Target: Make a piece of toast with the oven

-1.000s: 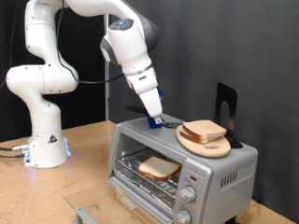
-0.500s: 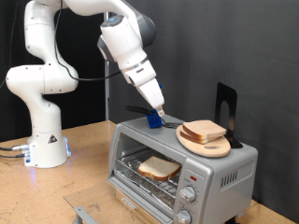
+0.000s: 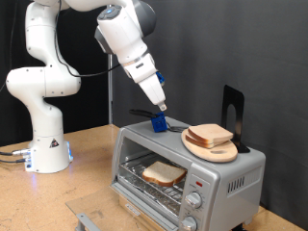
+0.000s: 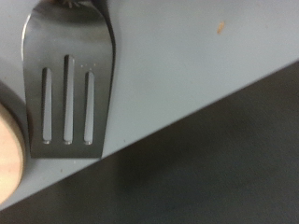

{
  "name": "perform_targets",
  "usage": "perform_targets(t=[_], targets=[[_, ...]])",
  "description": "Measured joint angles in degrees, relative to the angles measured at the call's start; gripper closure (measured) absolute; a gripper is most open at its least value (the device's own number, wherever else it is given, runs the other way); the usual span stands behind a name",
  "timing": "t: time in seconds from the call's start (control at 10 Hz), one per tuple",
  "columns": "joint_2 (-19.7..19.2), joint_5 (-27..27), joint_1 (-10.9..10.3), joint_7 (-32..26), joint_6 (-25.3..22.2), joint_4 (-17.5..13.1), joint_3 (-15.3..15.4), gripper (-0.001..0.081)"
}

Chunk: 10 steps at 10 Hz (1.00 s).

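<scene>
The silver oven (image 3: 236,175) stands at the exterior view's lower right with its glass door folded down. One piece of toast (image 3: 164,173) lies flat on the wire rack inside. On the oven's roof rests a spatula with a black handle and a blue grip block on it; its slotted metal blade (image 4: 65,89) shows at the left of the wrist view. My gripper (image 3: 161,104) hangs a short way above that handle, open, with nothing between its fingers. The fingers themselves do not show in the wrist view.
A round wooden plate (image 3: 223,154) with piled bread slices (image 3: 210,134) sits on the oven roof, beside a black stand (image 3: 232,108). The plate's rim (image 4: 7,163) shows by the blade. The robot base (image 3: 43,144) is on the wooden table (image 3: 91,168).
The gripper has risen straight up, away from the black handle, which stays on the oven roof. Toast, plate and door have not moved.
</scene>
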<state>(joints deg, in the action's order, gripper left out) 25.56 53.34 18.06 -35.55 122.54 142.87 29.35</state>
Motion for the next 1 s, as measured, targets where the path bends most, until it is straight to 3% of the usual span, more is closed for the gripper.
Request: perform_targets(t=[0.4, 0.6, 0.8, 1.0], targets=[[0.21, -1.99, 2.44, -4.48, -14.59, -2.89, -10.03, 0.0126], [-0.32, -7.98, 4.97, -6.06, -18.13, -3.83, -12.56, 0.0126], [-0.99, -9.13, 5.71, -7.12, -19.11, -4.31, -12.82, 0.0126], [-1.12, -9.07, 6.27, 4.34, -21.47, -4.29, -12.72, 0.0126]])
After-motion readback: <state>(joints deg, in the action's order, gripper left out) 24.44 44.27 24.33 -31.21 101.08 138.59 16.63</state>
